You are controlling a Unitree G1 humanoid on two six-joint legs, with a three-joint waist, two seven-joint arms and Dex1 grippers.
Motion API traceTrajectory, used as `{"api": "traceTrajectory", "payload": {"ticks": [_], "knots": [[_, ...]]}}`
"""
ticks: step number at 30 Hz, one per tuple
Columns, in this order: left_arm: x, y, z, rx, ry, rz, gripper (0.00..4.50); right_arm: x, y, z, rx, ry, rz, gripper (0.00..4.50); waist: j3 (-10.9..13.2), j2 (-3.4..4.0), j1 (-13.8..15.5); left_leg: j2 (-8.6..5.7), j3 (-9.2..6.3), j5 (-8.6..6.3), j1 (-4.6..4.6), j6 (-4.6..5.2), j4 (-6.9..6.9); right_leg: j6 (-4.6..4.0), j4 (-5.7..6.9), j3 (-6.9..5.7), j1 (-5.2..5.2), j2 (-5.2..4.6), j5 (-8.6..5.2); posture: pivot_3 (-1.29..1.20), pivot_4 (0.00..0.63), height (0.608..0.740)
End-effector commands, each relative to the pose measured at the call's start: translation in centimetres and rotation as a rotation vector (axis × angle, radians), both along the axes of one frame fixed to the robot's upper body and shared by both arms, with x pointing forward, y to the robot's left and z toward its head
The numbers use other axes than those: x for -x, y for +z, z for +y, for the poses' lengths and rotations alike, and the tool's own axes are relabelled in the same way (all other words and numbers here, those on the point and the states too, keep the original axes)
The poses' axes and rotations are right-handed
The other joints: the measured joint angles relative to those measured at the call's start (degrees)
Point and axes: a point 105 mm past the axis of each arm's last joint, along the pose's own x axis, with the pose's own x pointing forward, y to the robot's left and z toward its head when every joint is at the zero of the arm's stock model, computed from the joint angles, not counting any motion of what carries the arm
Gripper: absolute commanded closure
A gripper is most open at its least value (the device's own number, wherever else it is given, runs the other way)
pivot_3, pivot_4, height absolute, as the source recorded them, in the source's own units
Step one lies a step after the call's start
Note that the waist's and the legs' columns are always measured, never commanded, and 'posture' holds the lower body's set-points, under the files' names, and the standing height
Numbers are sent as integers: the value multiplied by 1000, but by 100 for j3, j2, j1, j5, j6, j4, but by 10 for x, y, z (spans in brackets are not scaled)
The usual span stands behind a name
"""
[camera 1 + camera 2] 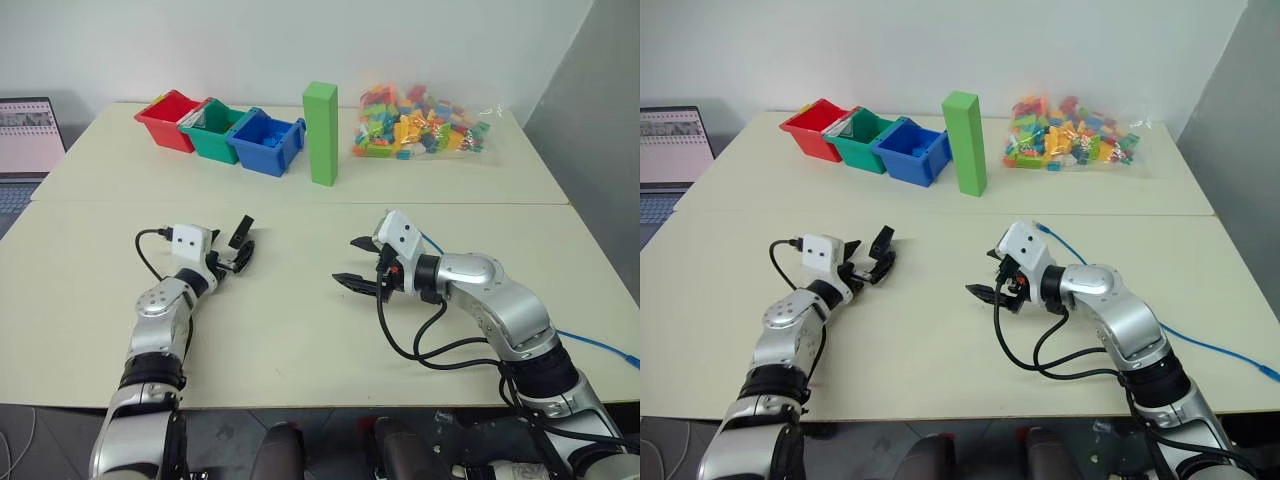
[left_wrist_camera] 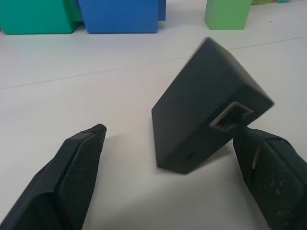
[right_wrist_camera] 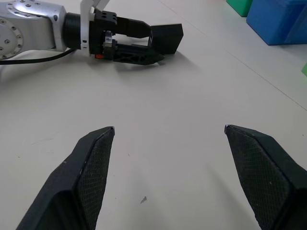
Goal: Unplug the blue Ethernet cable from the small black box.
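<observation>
Left claw point(image 1: 240, 245) wide open, small black box point(image 2: 206, 105) between its fingers, tipped on edge, leaning at one finger, port empty. Right claw point(image 1: 352, 262) open, holding nothing. Blue Ethernet cable point(image 1: 1200, 345) trails on counter point(image 1: 300, 330) behind right claw, already out of box. Unplugging looks done.
</observation>
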Motion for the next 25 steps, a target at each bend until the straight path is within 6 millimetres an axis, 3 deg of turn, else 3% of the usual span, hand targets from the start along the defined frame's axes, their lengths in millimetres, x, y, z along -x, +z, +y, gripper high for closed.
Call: {"api": "traceTrajectory", "payload": {"ticks": [1,5,11,17,25], "knots": [[17,24,12,-38,34,-47,89,3,6,-7,-8,-23,-43,591,0,-1,12,0,-3,0,0,0,1,0,0,-3,0,0,0,0,150,740],[37,27,10,-50,10,26,89,1,5,-20,-13,-68,-35,591,0,0,14,1,-2,0,1,0,0,0,1,0,1,-1,0,0,150,740],[60,55,10,-219,-81,58,89,-3,10,-59,1,-147,-43,591,0,-1,33,-1,-4,0,2,0,0,4,0,-1,2,-1,-2,0,150,740],[72,87,12,-278,-237,78,89,0,23,-91,3,-170,-37,591,1,-1,22,1,3,0,10,0,-4,27,-1,3,2,0,-17,0,150,740],[75,107,11,-212,-326,65,89,4,29,-114,11,-173,-13,591,2,1,20,1,5,-1,9,1,-6,29,-4,4,2,1,-19,0,150,740]]}}
